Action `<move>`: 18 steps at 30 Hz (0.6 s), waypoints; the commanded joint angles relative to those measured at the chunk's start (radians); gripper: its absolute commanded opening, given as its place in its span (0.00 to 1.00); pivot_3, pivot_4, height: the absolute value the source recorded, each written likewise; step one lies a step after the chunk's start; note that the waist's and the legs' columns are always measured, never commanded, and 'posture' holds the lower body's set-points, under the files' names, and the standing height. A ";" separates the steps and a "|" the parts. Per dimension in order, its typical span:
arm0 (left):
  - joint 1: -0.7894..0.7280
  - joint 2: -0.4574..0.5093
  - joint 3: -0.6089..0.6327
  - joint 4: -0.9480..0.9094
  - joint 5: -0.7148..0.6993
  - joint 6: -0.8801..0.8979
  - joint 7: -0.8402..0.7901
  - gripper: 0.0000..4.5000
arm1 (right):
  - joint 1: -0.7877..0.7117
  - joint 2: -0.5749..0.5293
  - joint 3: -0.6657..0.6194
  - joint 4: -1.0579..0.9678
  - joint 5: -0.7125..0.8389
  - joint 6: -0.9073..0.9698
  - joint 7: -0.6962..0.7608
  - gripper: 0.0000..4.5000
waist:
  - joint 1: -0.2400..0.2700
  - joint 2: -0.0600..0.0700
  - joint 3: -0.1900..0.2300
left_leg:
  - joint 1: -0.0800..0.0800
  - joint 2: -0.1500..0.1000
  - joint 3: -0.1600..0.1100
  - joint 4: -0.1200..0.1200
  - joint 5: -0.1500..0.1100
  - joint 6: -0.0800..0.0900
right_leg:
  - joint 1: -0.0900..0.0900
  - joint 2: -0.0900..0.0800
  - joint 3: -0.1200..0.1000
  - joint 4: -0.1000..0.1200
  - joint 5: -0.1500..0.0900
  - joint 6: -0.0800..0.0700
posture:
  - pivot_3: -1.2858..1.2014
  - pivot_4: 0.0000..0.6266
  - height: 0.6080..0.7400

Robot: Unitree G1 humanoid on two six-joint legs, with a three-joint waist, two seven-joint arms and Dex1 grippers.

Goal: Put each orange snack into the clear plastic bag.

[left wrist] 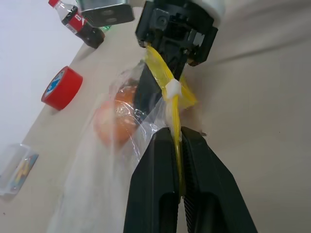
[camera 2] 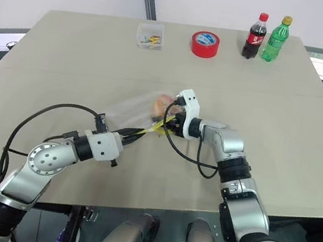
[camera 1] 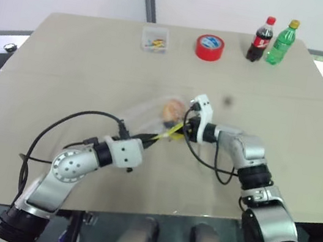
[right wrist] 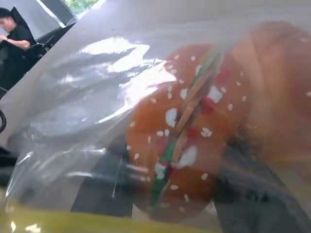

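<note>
I see an orange snack inside the clear plastic bag, mid-table. My left gripper is clamped tight on the bag's yellow strip. My right gripper is half-open at the bag's mouth; can't tell what it grips.

Far edge of tan table: small clear box of colourful bits, upper centre-left; red tape roll beside it; cola bottle and green bottle upright, touching, upper right.

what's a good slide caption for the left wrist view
Left gripper pinches the clear plastic bag's yellow strip while an orange snack sits inside.
</note>
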 commanded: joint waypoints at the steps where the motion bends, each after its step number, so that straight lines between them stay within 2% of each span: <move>1: 0.008 -0.002 0.033 -0.011 -0.010 -0.013 0.016 0.00 | -0.006 0.041 -0.065 -0.022 0.050 0.030 -0.044 0.48 | 0.002 0.000 0.000 | 0.000 0.000 0.000 0.000 0.000 0.000 | 0.000 0.000 0.000 0.000 0.000 0.000 | 0.52 0.24 0.77; 5: 0.009 -0.008 0.038 -0.009 -0.020 -0.005 0.020 0.00 | 0.021 0.093 -0.112 -0.058 0.076 0.061 -0.114 0.48 | 0.003 0.000 0.000 | 0.000 0.000 0.000 0.000 0.000 0.000 | 0.000 0.000 0.000 0.000 0.000 0.000 | 0.52 0.24 0.77; 8: -0.002 -0.027 0.043 -0.009 -0.034 0.019 0.032 0.00 | 0.049 0.123 -0.058 -0.080 -0.001 -0.024 -0.176 0.48 | 0.000 0.000 0.000 | 0.000 0.000 0.000 0.000 0.000 0.000 | 0.000 0.000 0.000 0.000 0.000 0.000 | 0.52 0.24 0.77; 10: -0.013 -0.051 0.052 -0.013 -0.054 0.058 0.042 0.00 | 0.072 0.118 0.005 -0.101 -0.055 -0.083 -0.174 0.62 | 0.000 0.001 0.000 | 0.000 0.000 0.000 0.000 0.000 0.000 | 0.000 0.000 0.000 0.000 0.000 0.000 | 0.52 0.24 0.77; 11: -0.018 -0.063 0.057 -0.013 -0.065 0.078 0.047 0.00 | 0.084 0.113 0.031 -0.118 -0.075 -0.108 -0.173 0.71 | 0.001 0.001 0.000 | 0.000 0.000 0.000 0.000 0.000 0.000 | 0.000 0.000 0.000 0.000 0.000 0.000 | 0.52 0.24 0.77; 12: -0.023 -0.073 0.061 -0.014 -0.075 0.095 0.050 0.00 | 0.092 0.107 0.052 -0.133 -0.095 -0.131 -0.174 0.84 | 0.001 0.000 0.000 | 0.000 0.000 0.000 0.000 0.000 0.000 | 0.000 0.000 0.000 0.000 0.000 0.000 | 0.52 0.24 0.77; 13: -0.027 -0.082 0.068 -0.014 -0.089 0.116 0.053 0.00 | 0.103 0.090 0.080 -0.158 -0.126 -0.165 -0.174 0.84 | 0.001 0.000 0.000 | 0.000 0.000 0.000 0.000 0.000 0.000 | 0.000 0.000 0.000 0.000 0.000 0.000 | 0.52 0.24 0.77; 14: -0.033 -0.087 0.080 -0.012 -0.107 0.140 0.052 0.00 | 0.118 0.072 0.087 -0.209 -0.144 -0.186 -0.185 0.98 | 0.001 0.000 0.000 | 0.000 0.000 0.000 0.000 0.000 0.000 | 0.000 0.001 0.000 0.000 0.000 0.000 | 0.52 0.24 0.77; 16: -0.041 -0.096 0.099 -0.011 -0.133 0.178 0.051 0.00 | 0.144 0.045 0.092 -0.285 -0.160 -0.211 -0.191 0.98 | 0.003 0.000 0.000 | 0.000 0.000 0.000 0.000 0.000 0.000 | 0.000 0.000 0.000 0.000 0.000 0.000 | 0.52 0.24 0.77; 18: -0.059 -0.106 0.120 -0.002 -0.167 0.222 0.053 0.00 | 0.184 -0.042 0.113 -0.400 -0.193 -0.234 -0.159 0.98 | 0.004 0.000 0.000 | 0.000 0.000 0.000 0.001 0.000 0.000 | 0.000 0.000 0.000 0.000 0.000 0.000 | 0.52 0.24 0.77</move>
